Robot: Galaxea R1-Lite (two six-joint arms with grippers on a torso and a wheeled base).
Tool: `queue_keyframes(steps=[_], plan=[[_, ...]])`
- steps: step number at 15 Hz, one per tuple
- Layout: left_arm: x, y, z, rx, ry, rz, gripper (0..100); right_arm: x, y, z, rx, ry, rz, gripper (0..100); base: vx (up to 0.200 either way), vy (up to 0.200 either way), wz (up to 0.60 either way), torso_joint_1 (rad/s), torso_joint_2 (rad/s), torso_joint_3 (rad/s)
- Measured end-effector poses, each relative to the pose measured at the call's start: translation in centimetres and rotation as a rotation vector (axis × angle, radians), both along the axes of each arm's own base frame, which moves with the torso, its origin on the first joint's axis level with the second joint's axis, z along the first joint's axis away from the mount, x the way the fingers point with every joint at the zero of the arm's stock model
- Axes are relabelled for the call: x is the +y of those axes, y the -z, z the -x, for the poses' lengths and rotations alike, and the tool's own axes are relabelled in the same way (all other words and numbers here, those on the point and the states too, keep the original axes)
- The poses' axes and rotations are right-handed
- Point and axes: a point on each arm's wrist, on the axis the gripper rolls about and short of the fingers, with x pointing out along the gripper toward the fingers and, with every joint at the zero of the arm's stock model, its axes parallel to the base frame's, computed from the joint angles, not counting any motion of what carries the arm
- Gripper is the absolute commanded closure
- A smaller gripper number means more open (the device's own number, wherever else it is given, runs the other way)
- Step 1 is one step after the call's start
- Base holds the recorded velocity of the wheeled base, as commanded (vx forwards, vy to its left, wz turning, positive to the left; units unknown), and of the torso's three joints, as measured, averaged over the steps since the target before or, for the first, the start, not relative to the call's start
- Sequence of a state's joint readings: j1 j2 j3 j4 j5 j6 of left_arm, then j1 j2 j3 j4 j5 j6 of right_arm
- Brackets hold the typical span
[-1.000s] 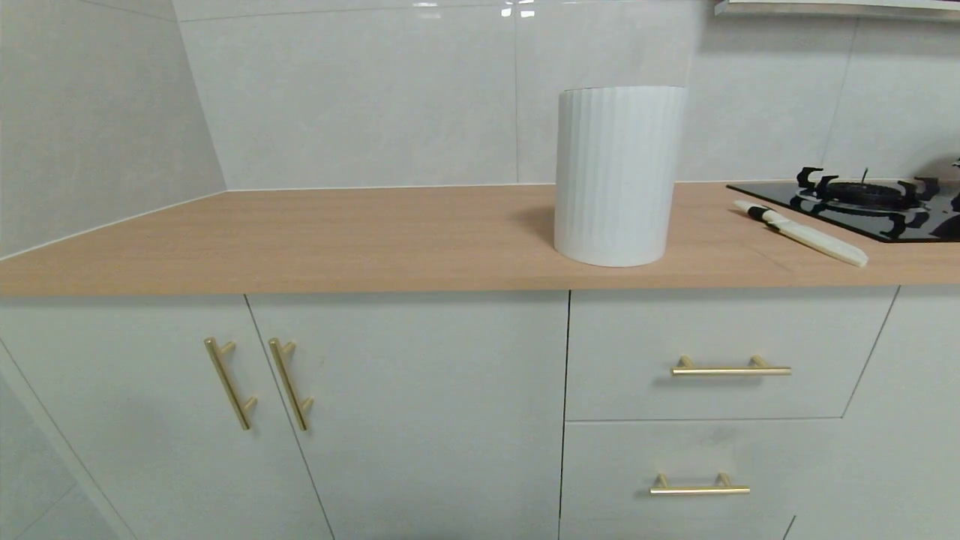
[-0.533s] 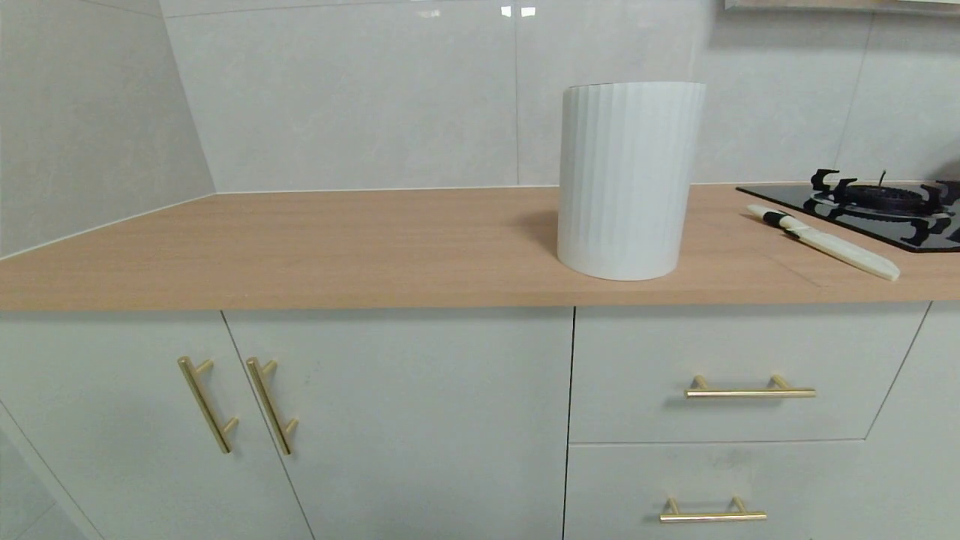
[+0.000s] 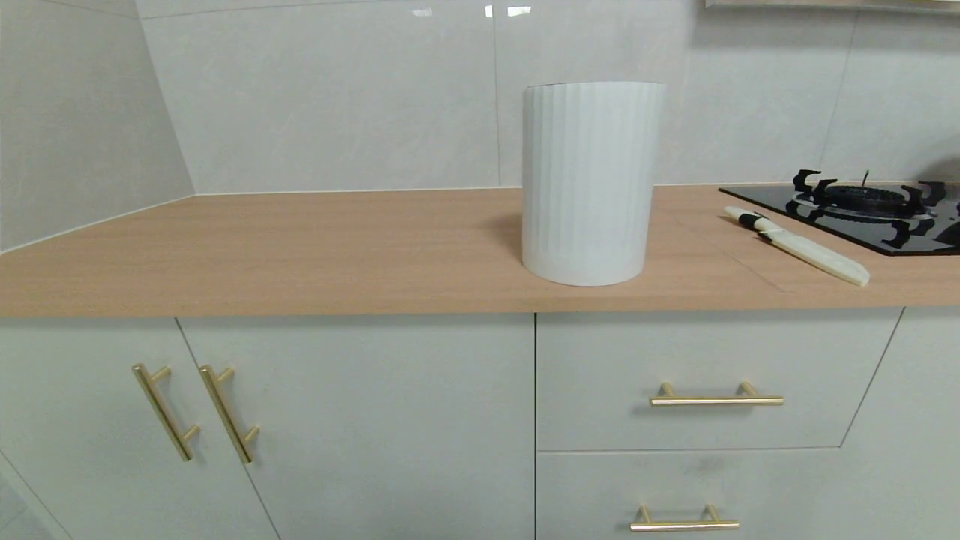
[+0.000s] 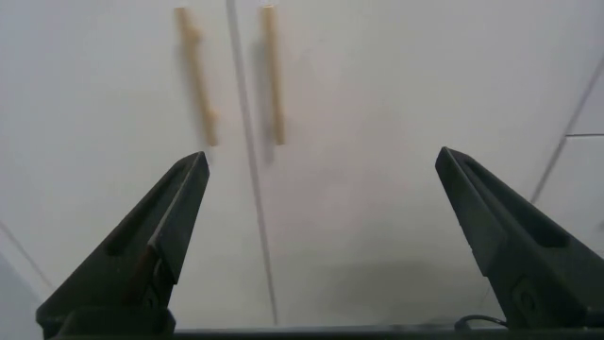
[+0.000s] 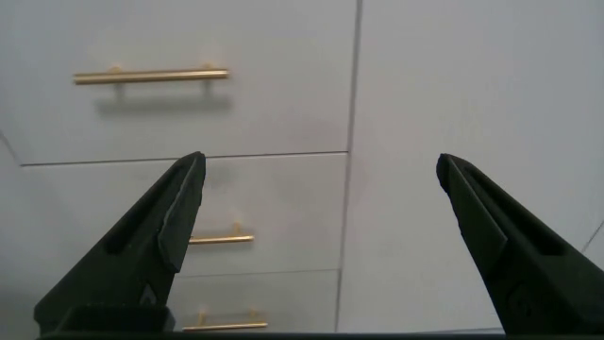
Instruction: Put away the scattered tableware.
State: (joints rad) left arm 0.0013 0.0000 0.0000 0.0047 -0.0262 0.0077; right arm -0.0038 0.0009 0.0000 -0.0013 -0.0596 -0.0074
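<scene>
knife: slim cream-white kitchen knife with black collar (image 3: 796, 244) lies flat on the wooden countertop (image 3: 300, 247), at 3 o'clock of the white ribbed cylindrical holder (image 3: 586, 184) | handling: probably light, stiff, smooth, low-lying; pinch across its width near the collar | left gripper (image 4: 321, 161), right gripper (image 5: 321, 159): both spread wide, empty

- A home-style kitchen
- Wooden counter (image 3: 300, 247) against a glossy tiled wall (image 3: 337, 97)
- Black gas hob (image 3: 840, 225) with pan supports (image 3: 862, 199) set in the counter
- White cupboards (image 3: 375, 420) and drawers (image 3: 712, 352) with brass handles (image 3: 716, 400) below
- A knife (image 3: 799, 246) lying on the counter beside the hob
</scene>
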Motion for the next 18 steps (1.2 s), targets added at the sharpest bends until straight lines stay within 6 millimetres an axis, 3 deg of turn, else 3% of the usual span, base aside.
queue_keyframes(steps=[3, 18], plan=[[0.00, 0.00, 0.00, 0.000, 0.000, 0.000, 0, 0.00, 0.00, 0.00, 0.000, 0.001, 0.000, 0, 0.000, -0.200, 0.00, 0.002, 0.00, 0.002], [0.00, 0.00, 0.00, 0.000, 0.000, 0.003, 0, 0.00, 0.00, 0.01, -0.001, 0.001, 0.001, 0, 0.000, 0.000, 0.00, 0.000, 0.00, 0.000]])
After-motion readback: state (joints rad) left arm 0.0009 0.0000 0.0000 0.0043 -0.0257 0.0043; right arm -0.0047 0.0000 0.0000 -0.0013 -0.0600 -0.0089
